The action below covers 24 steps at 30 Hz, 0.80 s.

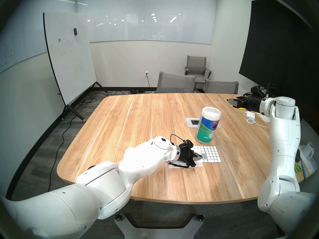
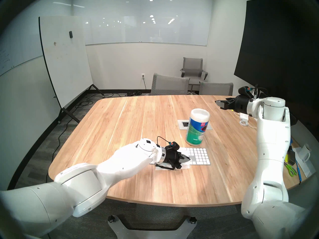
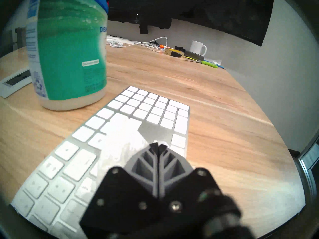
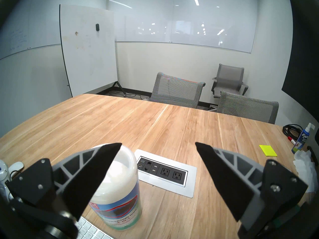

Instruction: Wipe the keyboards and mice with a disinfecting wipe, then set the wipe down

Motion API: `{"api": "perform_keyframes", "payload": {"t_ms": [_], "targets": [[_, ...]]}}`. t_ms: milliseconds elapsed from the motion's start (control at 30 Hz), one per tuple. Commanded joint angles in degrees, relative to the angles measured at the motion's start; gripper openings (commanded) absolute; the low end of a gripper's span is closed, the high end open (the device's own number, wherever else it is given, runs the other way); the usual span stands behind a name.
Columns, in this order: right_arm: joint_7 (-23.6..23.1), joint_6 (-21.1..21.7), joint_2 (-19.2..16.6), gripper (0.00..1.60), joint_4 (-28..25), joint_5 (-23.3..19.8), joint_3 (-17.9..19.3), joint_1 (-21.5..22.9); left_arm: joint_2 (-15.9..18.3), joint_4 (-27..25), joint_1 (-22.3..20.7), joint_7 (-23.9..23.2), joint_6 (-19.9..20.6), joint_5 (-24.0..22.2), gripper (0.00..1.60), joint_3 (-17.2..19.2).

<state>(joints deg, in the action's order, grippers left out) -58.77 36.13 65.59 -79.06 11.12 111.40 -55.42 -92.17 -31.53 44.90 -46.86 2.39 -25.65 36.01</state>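
Observation:
The slim white keyboard (image 1: pixel 209 154) lies near the table's front, its left part covered by my left arm. My left gripper (image 1: pixel 200 156) sits low over the keys, shut on the thin white wipe (image 3: pixel 120 138). The wipe drapes across the keys left of the closed fingertips (image 3: pixel 155 145), and a flap of it (image 1: pixel 198 165) lies on the wood in front of the keyboard. My right gripper (image 1: pixel 232 102) hangs open and empty above the table's far right, well away from the keyboard. The mouse is hidden in these views.
The blue-green wipes canister (image 1: pixel 208 125) stands just behind the keyboard. A power outlet panel (image 1: pixel 193 122) is set into the table behind the canister. A white adapter with cable (image 1: pixel 250 114), a mug (image 1: pixel 309 150) and green scissors (image 1: pixel 297 168) lie at the right edge. Grey chairs (image 1: pixel 176 82) stand at the far side.

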Motion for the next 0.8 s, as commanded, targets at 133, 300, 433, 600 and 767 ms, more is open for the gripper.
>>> {"api": "perform_keyframes", "payload": {"t_ms": [133, 300, 433, 600, 767], "targets": [[-0.01, -0.16, -0.17, 1.6, -0.74, -0.14, 0.0, 0.99, 7.53, -6.36, 2.86, -3.78, 0.25, -1.07, 0.0, 0.88], [-0.01, -0.16, -0.18, 1.6, -0.68, -0.14, 0.01, 0.96, 10.58, -8.66, 4.37, -5.16, 0.45, -1.47, 0.0, 1.14], [-0.02, -0.17, -0.18, 1.6, -0.62, -0.14, 0.02, 0.92, 13.68, -10.4, 5.22, -6.03, 0.56, -1.9, 0.0, 1.81], [-0.03, -0.17, -0.18, 1.6, -0.53, -0.13, 0.02, 0.87, 16.99, -12.45, 5.96, -7.22, 0.76, -2.4, 0.0, 2.87], [-0.04, -0.17, -0.18, 1.6, -0.39, -0.13, 0.03, 0.81, 20.75, -14.28, 5.72, -8.15, 0.87, -2.75, 0.0, 4.2]]}}
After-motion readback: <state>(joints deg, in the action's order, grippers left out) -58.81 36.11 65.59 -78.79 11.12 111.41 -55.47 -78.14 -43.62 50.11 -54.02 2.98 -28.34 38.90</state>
